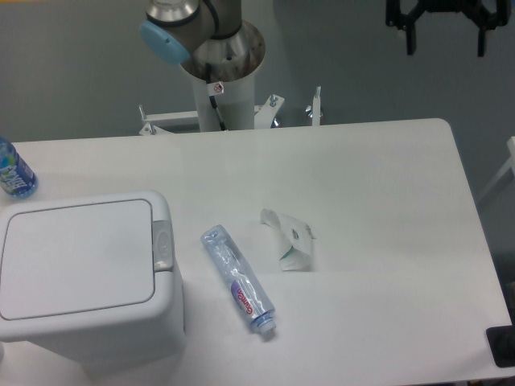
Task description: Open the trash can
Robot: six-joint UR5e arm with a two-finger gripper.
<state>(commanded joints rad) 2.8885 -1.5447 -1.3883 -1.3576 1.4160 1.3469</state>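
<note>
Nothing is done yet: the trash can lid lies flat, the gripper hangs wide and far off.

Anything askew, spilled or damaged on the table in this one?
Nothing spilled. The clear bottle lies on its side beside the trash can, whose lid is shut. A crumpled white wrapper lies loose to the right of it. The gripper hangs above the table's far edge.

Robotics lab: UR5e arm base bolted behind bare white table (grey wall backdrop).
</note>
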